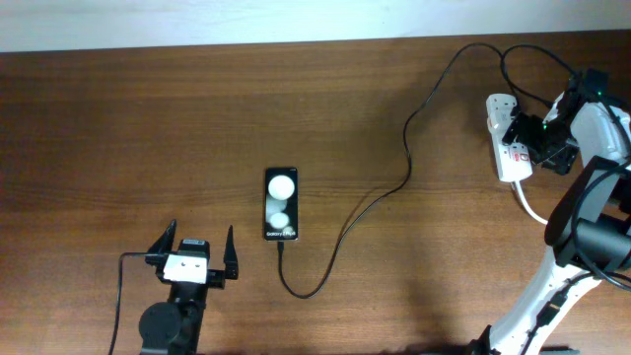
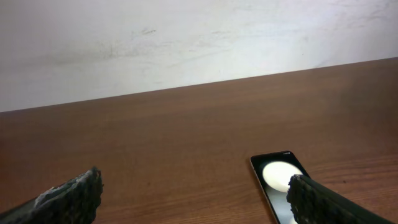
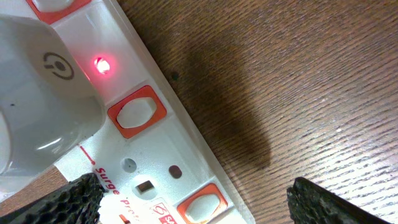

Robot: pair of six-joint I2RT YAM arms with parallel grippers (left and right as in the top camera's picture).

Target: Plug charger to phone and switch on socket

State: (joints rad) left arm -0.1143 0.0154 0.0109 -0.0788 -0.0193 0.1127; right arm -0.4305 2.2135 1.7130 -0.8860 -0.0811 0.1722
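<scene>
The black phone lies flat mid-table, two white blobs on its face. The charger cable meets the phone's near edge, loops toward the front, then runs back right to the white socket strip. My right gripper hovers open just above the strip. In the right wrist view its fingers straddle the strip, where a small red light glows beside a white plug body and orange-framed switches. My left gripper is open and empty, left of the phone.
The strip's thick white cord trails toward the front beside the right arm. Black cables loop behind the strip at the back right. A pale wall stands beyond the table's far edge.
</scene>
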